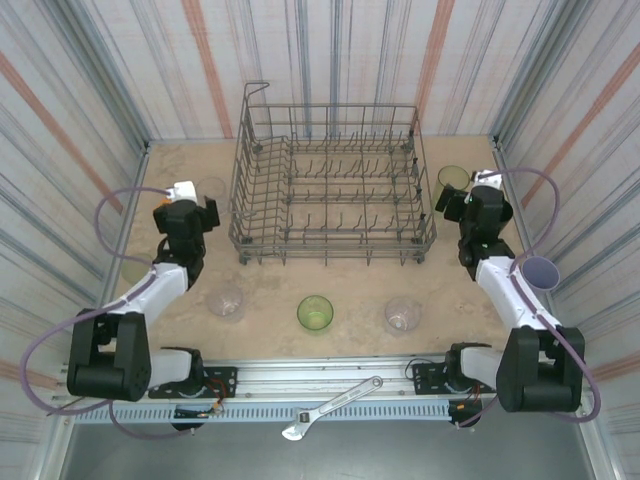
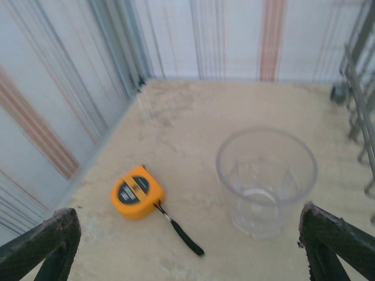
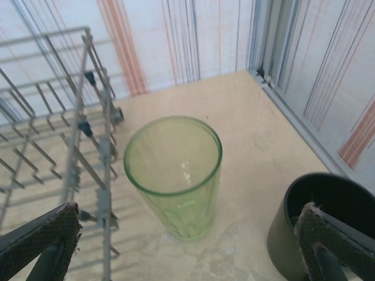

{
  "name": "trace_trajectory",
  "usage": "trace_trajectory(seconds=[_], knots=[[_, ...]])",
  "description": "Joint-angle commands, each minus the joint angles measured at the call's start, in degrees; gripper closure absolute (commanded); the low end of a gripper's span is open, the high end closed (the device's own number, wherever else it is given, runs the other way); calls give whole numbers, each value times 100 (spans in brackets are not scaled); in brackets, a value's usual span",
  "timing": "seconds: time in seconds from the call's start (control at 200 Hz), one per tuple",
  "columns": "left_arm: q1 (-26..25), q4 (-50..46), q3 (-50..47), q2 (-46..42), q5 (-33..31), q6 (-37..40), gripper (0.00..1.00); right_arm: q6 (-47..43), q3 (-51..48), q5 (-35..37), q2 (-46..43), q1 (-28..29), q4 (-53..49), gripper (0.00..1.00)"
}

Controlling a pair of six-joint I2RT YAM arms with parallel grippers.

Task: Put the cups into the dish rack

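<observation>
Cups (image 1: 314, 313) stand upright on the worktop (image 1: 350, 290) around the dish rack (image 1: 333, 236). Jaws wide apart, the left claw (image 2: 187, 249) faces a clear cup (image 2: 266, 181), the right claw (image 3: 187, 240) a green cup (image 3: 174, 175); centre each between the jaws before closing gently.

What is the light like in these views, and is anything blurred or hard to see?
Top external: soft even light, faint shadows; the near-left clear cup nearly vanishes against the beige table. Left wrist: orange tape measure sharp, no glare. Right wrist: green cup sharp, black cup cut off by the frame.
</observation>
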Motion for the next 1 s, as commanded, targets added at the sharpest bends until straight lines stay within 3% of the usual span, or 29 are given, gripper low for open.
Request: trace_trajectory(seconds=[0.0,0.13,0.296,0.626,0.751,0.997], knots=[[68,-1035,471,-148,-553,-318,1,196,308,-177,-227,4,-781,1],[86,-2089,993,-241,-939,-766,1,396,509,-235,-295,-33,-1226,1],[118,-3289,1664,-491,-948,-1311,1,769,890,-632,-250,-107,-1884,1],[173,-5460,2499,-906,-49,-2372,1,1029,1168,-1350,-216,-124,-2639,1],[199,-6290,2715,-1041,-49,-2736,1,1039,1266,-1798,-307,-109,-2839,1],[547,-7059,2796,-1221,29,-2555,1,984,1592,-2196,-443,-37,-3523,1]])
